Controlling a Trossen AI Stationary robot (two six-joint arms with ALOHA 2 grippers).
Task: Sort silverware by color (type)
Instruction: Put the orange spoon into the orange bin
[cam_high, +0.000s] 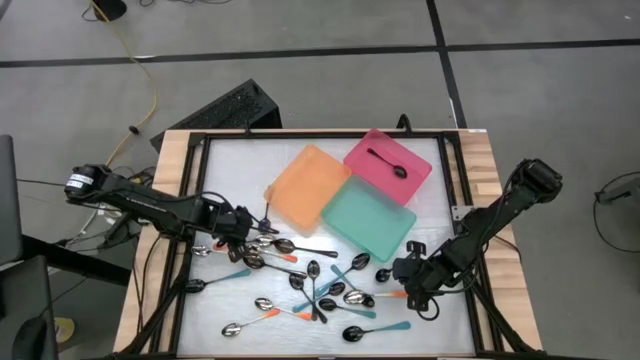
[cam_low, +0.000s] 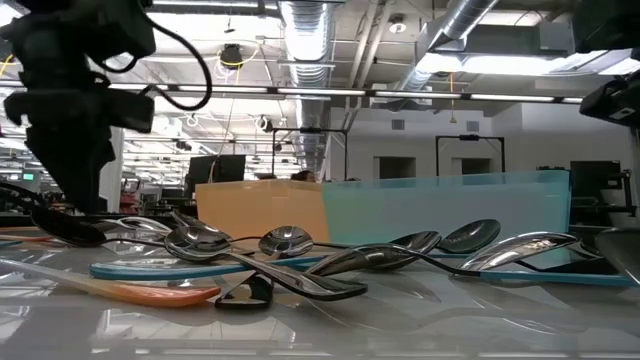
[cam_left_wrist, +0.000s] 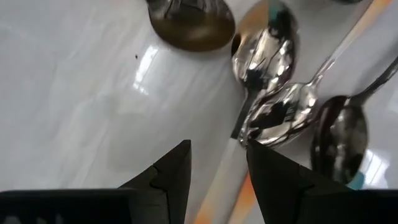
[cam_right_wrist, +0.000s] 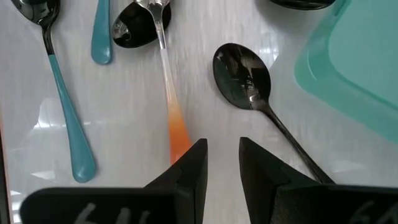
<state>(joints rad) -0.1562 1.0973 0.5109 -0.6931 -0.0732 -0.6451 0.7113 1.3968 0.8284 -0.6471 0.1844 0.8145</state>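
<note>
Several spoons lie scattered flat on the white table (cam_high: 225, 175), near its front edge: shiny bowls with orange handles (cam_high: 262, 316), dark bowls with teal handles (cam_high: 375, 329), and all-black ones (cam_high: 312, 281). One black spoon (cam_high: 385, 162) lies in the pink tray (cam_high: 412, 180). My left gripper (cam_high: 243, 235) points down, open, low over the left end of the pile. Its fingers (cam_left_wrist: 174, 171) stand on either side of the pale handle (cam_left_wrist: 229, 168) of a shiny spoon (cam_left_wrist: 267, 46). My right gripper (cam_high: 405, 272) hovers at the right end, narrowly open with nothing between its fingers, between an orange handle (cam_right_wrist: 177, 134) and a black spoon (cam_right_wrist: 244, 74).
The orange tray (cam_high: 305, 188), the teal tray (cam_high: 368, 222) and the pink tray stand together at the middle back of the table. A dark frame rail (cam_high: 320, 134) runs around the table. Bare white surface lies at the back left.
</note>
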